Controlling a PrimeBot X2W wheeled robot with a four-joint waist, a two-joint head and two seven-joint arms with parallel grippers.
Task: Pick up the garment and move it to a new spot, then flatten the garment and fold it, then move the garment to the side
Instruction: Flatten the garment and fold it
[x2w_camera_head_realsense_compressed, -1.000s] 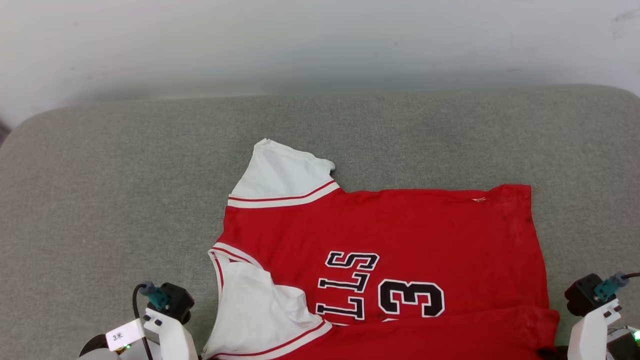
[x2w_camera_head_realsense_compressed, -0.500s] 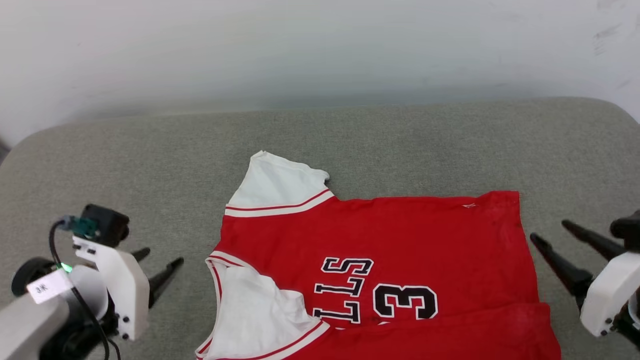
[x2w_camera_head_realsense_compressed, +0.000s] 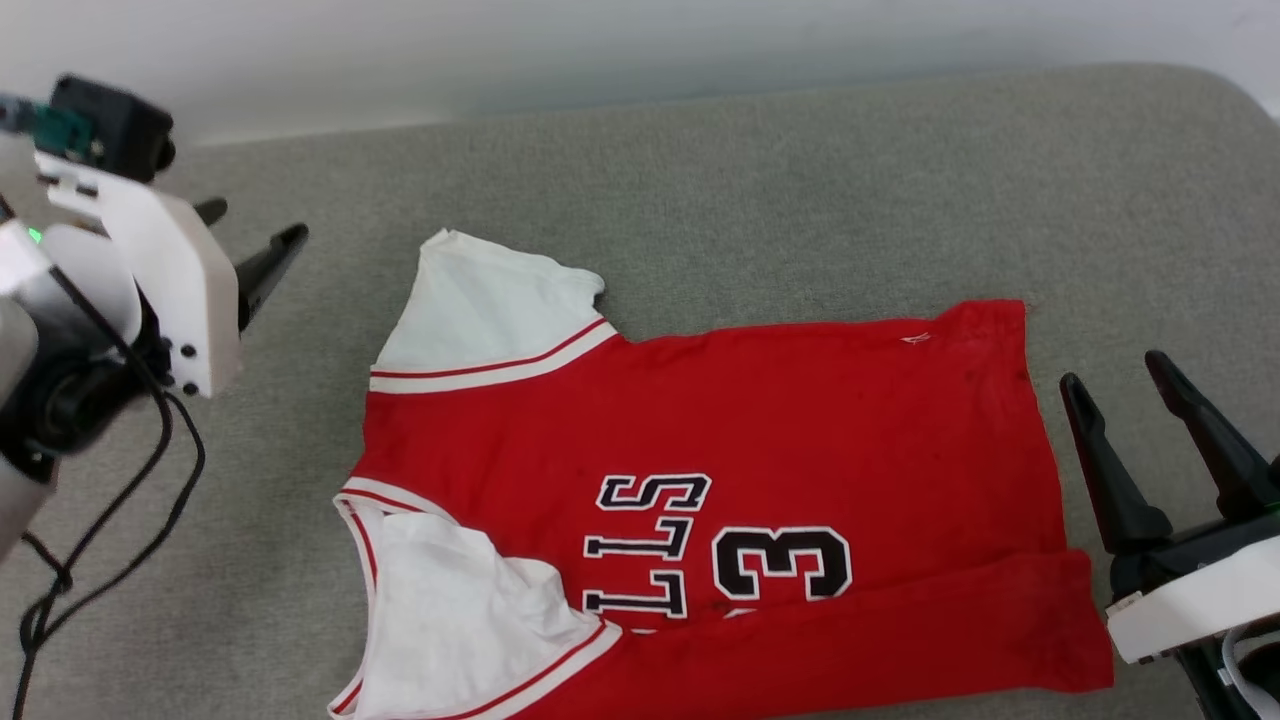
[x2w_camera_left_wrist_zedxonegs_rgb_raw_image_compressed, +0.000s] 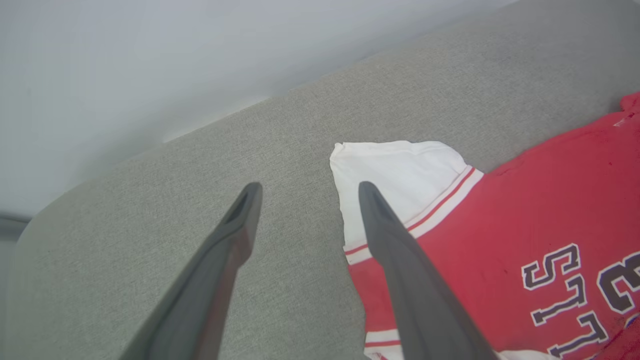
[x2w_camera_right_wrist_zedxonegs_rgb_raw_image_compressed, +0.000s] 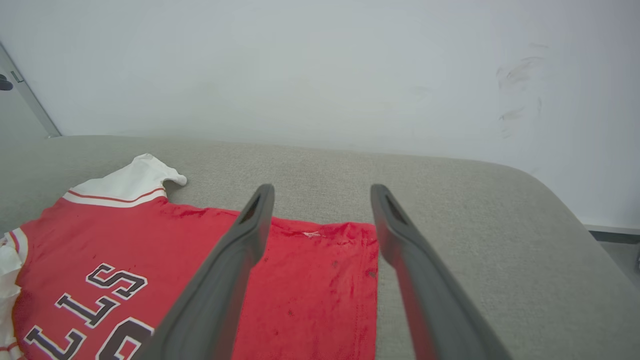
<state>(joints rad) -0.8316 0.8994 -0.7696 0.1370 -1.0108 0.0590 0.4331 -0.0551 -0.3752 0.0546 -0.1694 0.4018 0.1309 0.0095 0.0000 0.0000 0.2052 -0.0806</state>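
Jaws apart and empty, the left gripper (x2w_camera_head_realsense_compressed: 253, 224) and right gripper (x2w_camera_head_realsense_compressed: 1115, 369) should each pinch the garment (x2w_camera_head_realsense_compressed: 800, 420) corner just ahead of it, together.

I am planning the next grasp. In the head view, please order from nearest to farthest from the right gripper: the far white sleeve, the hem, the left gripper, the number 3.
1. The hem, just left of the right gripper.
2. The number 3, lower centre.
3. The far white sleeve, toward the upper left.
4. The left gripper, at the far upper left.
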